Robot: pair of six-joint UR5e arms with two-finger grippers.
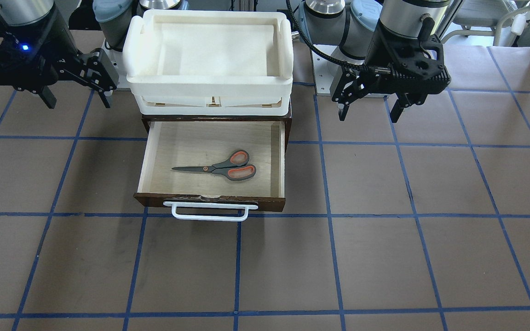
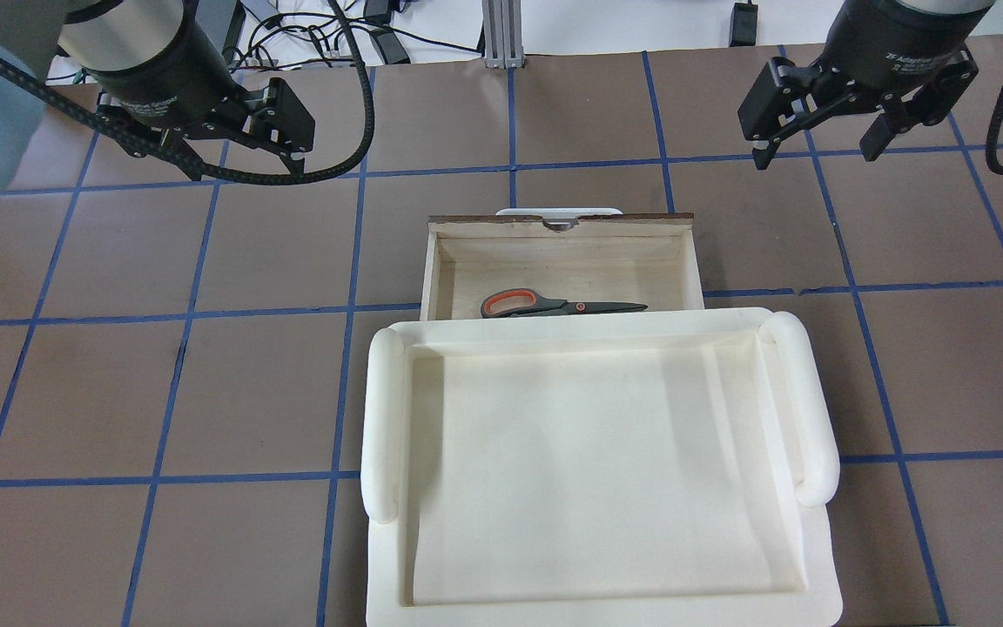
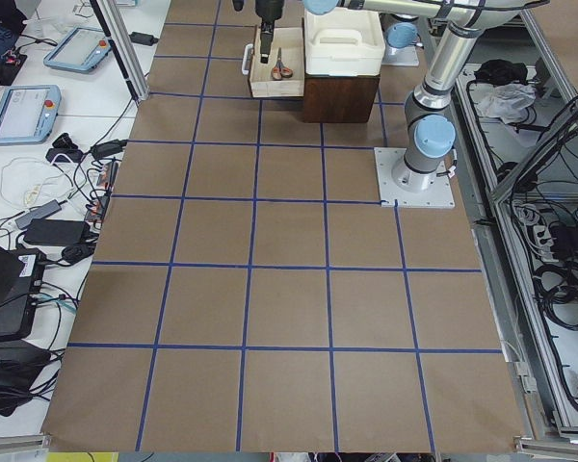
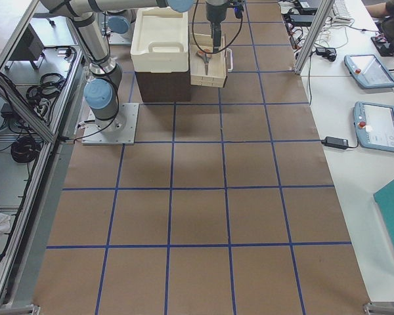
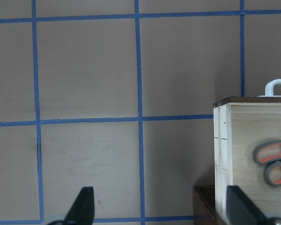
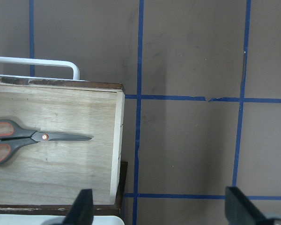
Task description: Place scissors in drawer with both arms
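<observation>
A: Where do the scissors (image 1: 219,169) lie?

B: Flat on the pale floor of the drawer (image 1: 280,156), at the centre of the front-facing view. The blades point toward the frame's left and the handle loops toward its right, and they touch no wall. The drawer itself is pulled well out.

A: And the two grippers?

B: The left gripper (image 1: 368,112) hangs in the upper right of that view and the right gripper (image 1: 77,101) in the upper left. Each has its fingers spread wide with nothing between them, and both are well apart from the drawer.

A: So what could go wrong from here?

B: The placing looks done, so the risk probably lies in any push to close the drawer. The white bar handle (image 1: 210,212) is slim, and a spread finger could slip past it or hook under it. A hard shove could send the scissors sliding into the back wall. It might also drag the dark housing (image 4: 159,86) across the table (image 1: 384,257), since nothing visible pins it down.

A: Anything else?

B: The foam tray (image 1: 207,82) on top seems only to rest there, so a jolt could shift it. An arm coming in low from the side would meet the drawer's side wall first and could skew it enough to jam.
</observation>
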